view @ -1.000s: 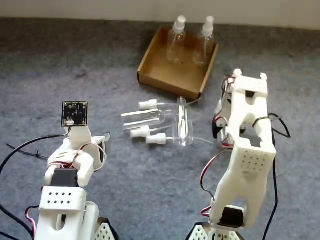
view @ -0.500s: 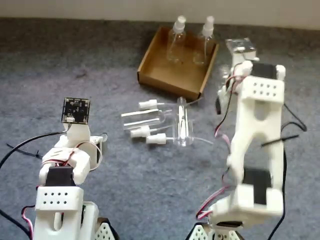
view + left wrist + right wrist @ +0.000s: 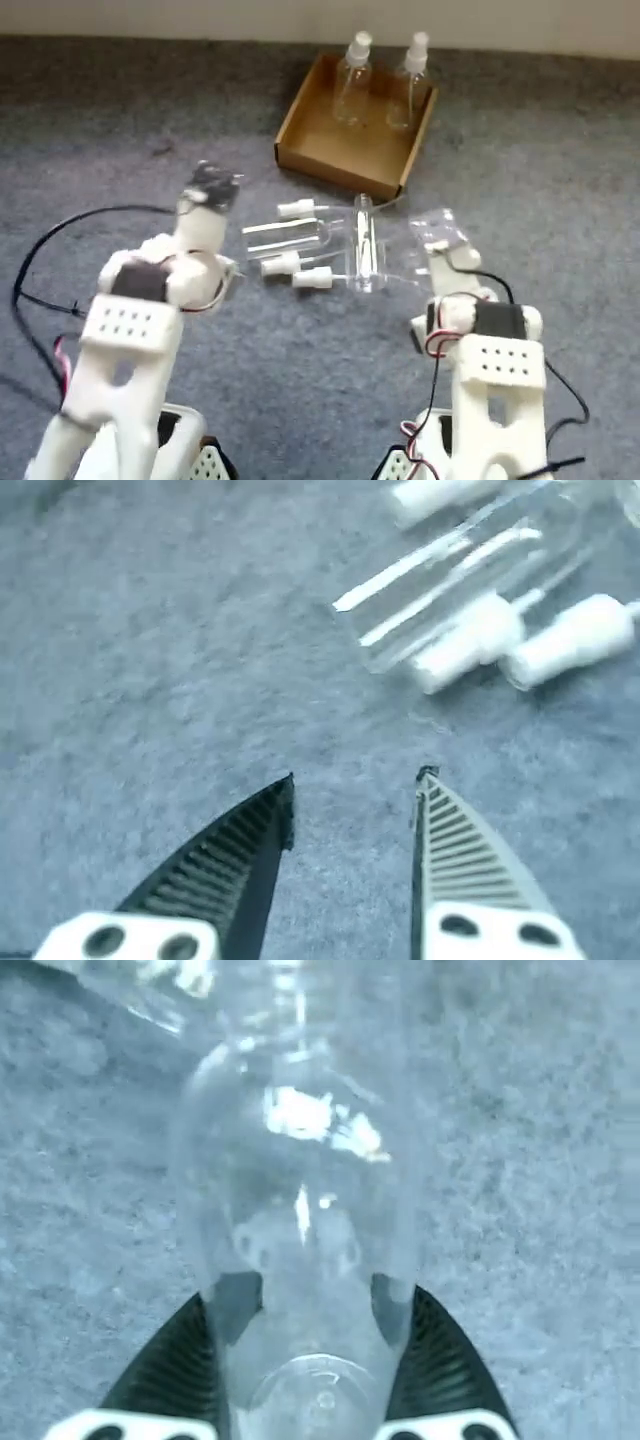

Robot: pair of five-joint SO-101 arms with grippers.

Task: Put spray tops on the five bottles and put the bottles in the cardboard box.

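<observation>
- Hovering over the grey carpet (image 3: 150, 630), the left gripper (image 3: 355, 780) has its fingers spread wide with nothing between them, near the loose spray tops (image 3: 520, 645).
- Right of it, the three tops lie touching two bare bottles (image 3: 363, 255), all flat on the carpet.
- Behind that pile sits the cardboard box (image 3: 335, 160), with two topped bottles (image 3: 353, 85) standing at its far side.
- Farthest right, the right gripper (image 3: 310, 1300) is clamped on a clear bottle (image 3: 300, 1160), just beside the pile.
</observation>
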